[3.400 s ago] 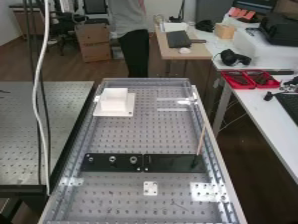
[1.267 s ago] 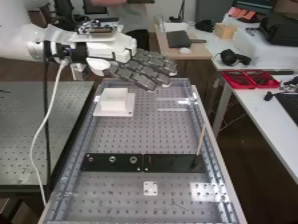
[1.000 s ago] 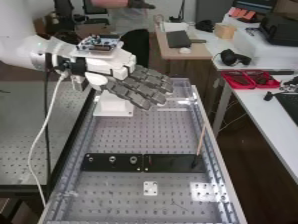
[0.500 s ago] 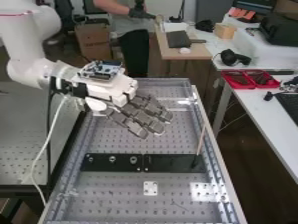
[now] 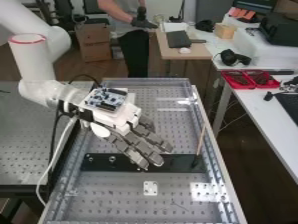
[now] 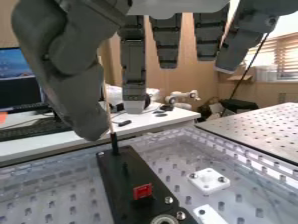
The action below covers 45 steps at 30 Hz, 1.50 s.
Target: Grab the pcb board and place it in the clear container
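The dark grey hand (image 5: 145, 149) extends its straight fingers over a perforated surface (image 6: 63, 192), where a black plate (image 6: 120, 175) bears a small red part (image 6: 142, 191), metal fittings and a slim upright stick (image 6: 105, 102) with a dark lower end. Beside the plate sits a white bracket (image 6: 209, 181) fastened with two screws, a second white piece (image 6: 207, 215) near it. In the background, a monitor (image 6: 18, 82), a keyboard (image 6: 33, 131) and a small white robot arm (image 6: 185, 95) occupy a white desk (image 6: 174, 118), near a second perforated table (image 6: 273, 125) and a window with blinds (image 6: 287, 56).
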### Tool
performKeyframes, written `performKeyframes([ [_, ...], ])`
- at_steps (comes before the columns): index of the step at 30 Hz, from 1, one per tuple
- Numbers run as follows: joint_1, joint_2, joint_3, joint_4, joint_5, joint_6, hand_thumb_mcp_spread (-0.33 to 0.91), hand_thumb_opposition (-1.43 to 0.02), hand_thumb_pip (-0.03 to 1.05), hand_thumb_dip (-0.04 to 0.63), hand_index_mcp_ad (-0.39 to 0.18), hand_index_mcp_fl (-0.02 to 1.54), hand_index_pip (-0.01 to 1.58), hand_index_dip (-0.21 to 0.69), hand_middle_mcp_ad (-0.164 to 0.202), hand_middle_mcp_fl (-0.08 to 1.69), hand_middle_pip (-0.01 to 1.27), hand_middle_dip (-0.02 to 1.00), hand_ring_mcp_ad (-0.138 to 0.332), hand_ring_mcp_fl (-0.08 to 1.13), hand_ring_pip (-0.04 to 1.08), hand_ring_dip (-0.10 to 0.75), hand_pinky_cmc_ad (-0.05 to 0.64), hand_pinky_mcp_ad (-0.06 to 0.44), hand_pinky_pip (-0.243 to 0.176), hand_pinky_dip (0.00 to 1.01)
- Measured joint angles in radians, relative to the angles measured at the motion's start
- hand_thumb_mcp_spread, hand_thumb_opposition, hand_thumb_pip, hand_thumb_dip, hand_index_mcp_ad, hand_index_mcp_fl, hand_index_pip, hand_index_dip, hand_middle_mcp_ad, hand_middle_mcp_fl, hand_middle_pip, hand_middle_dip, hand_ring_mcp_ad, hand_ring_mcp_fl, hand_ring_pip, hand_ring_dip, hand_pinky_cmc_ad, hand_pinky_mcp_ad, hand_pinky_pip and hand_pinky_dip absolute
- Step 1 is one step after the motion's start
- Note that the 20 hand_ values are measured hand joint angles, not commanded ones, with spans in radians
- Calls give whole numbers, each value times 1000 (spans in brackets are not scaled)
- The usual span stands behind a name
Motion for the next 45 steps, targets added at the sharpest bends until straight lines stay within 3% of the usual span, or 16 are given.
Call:
performKeyframes([
  [4, -3, -30, -8, 52, 3, 5, 389, -829, 707, 253, 10, 24, 1395, 101, 138, 38, 138, 99, 253, 0, 91, -14, 286, 211, -122, 403],
  [11, -11, -68, -62, 251, 0, -22, 387, -829, 723, 251, -5, 12, 1508, 101, 122, 75, 143, 126, 251, 0, 94, -14, 283, 215, -106, 407],
  [13, -13, -79, -68, 269, -1, -26, 387, -829, 723, 251, -5, 14, 1525, 101, 122, 73, 143, 126, 248, 0, 96, -14, 283, 215, -106, 407],
  [29, -20, -144, -40, 268, -35, -65, 387, -829, 777, 253, -5, 10, 1557, 70, 126, 103, 129, 140, 246, 0, 98, -12, 286, 197, -106, 438],
  [30, -20, -146, -38, 266, -39, -69, 387, -829, 777, 253, -3, 10, 1557, 70, 110, 101, 129, 140, 236, 0, 98, -12, 286, 197, -106, 440],
  [37, -19, -162, -31, 259, -48, -91, 391, -833, 764, 253, -14, 10, 1557, 70, 106, 105, 129, 143, 236, 0, 89, -3, 286, 199, -106, 440],
  [45, -18, -187, -42, 331, -48, -114, 419, -829, 747, 253, -23, 10, 1560, 75, 106, 84, 131, 157, 234, 3, 98, 0, 290, 201, -106, 436],
])
